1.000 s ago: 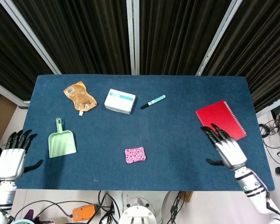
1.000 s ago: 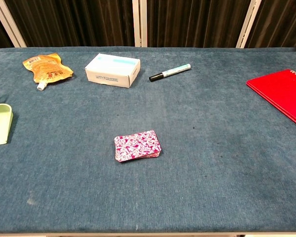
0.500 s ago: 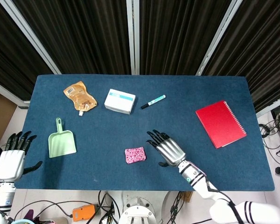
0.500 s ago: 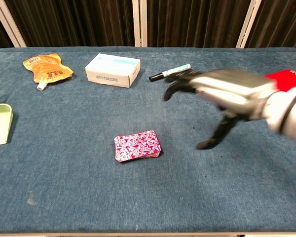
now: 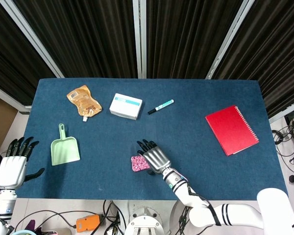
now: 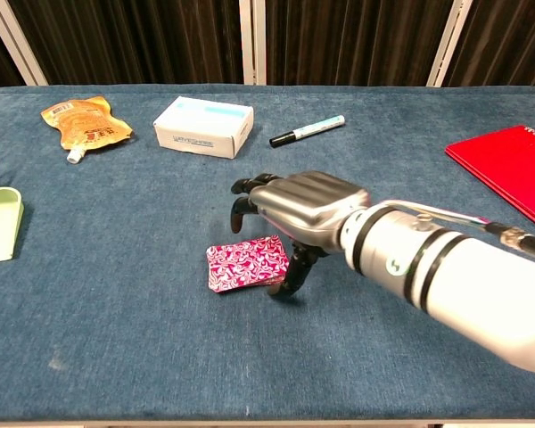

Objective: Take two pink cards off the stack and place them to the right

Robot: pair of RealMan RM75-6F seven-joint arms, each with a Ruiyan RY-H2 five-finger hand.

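Note:
The stack of pink patterned cards (image 6: 244, 263) lies on the blue table near its front edge, also in the head view as the card stack (image 5: 136, 163). My right hand (image 6: 296, 207) hovers over the stack's right end, palm down with fingers spread and curved, thumb tip down by the stack's right edge. It holds nothing I can see. In the head view the right hand (image 5: 154, 156) covers the stack's right edge and back right corner. My left hand (image 5: 13, 166) hangs open off the table's left front corner, empty.
A green dustpan (image 5: 64, 148) lies at the left, an orange pouch (image 5: 83, 100) and a white box (image 5: 126, 105) at the back. A teal marker (image 5: 160, 105) lies behind the stack, and a red notebook (image 5: 232, 129) at the right.
My right hand has swept from the table's right side leftward to the card stack and now sits over its right end. The left hand has barely moved.

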